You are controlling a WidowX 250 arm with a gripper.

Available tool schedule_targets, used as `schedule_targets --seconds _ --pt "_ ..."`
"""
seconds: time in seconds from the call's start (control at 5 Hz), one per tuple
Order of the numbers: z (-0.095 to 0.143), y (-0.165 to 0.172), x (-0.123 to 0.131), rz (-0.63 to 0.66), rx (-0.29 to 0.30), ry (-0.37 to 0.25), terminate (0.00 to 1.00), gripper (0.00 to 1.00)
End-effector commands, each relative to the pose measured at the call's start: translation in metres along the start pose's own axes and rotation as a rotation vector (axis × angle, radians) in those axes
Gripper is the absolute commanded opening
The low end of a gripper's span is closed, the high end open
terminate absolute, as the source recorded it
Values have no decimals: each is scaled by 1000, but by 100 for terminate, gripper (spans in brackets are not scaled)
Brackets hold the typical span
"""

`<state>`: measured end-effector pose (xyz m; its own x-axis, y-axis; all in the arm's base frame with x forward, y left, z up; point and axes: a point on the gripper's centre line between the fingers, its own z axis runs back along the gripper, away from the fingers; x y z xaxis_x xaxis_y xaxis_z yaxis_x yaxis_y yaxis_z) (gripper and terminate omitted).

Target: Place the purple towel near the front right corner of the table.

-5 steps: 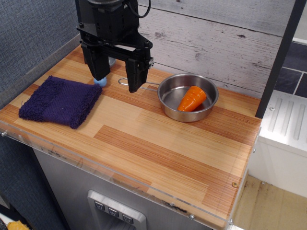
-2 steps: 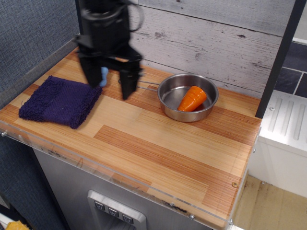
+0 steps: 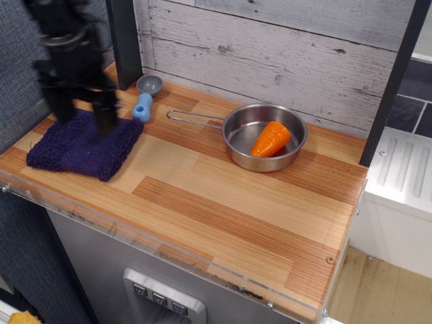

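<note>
Observation.image shows the table (image 3: 223, 216) from above its front edge. At the far left, near the front left corner, lies the purple towel (image 3: 74, 152), folded about square, with its left side close to the left edge of the table. My gripper (image 3: 79, 116) is over the back part of this towel. It is blurred, but I see two dark fingers (image 3: 104, 115) pointing down with a clear gap between them, so the jaws are apart, and nothing is held between them. If the tips touch the cloth or only hang just above it, I cannot tell.

Just beside the right back corner of the towel lies a blue spoon (image 3: 144, 98), with a grey bowl toward the back edge and a blue handle toward the towel.

More to the right, near the back edge, stands a steel pan (image 3: 236, 138) with a thin wire handle pointing left toward the spoon. Inside the pan lies one orange carrot (image 3: 270, 138), tilted, with its wide end up against the right wall of the pan.

The towel is well apart from the front right corner.
</note>
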<state>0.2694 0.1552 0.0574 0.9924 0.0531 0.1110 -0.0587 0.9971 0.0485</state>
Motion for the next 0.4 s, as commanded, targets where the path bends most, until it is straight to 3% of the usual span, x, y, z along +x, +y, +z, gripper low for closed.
schedule_targets --seconds 0.0,0.2 --pt "-24 35 -6 -21 18 13 0 100" --pt "-35 13 -5 -56 0 17 0 100"
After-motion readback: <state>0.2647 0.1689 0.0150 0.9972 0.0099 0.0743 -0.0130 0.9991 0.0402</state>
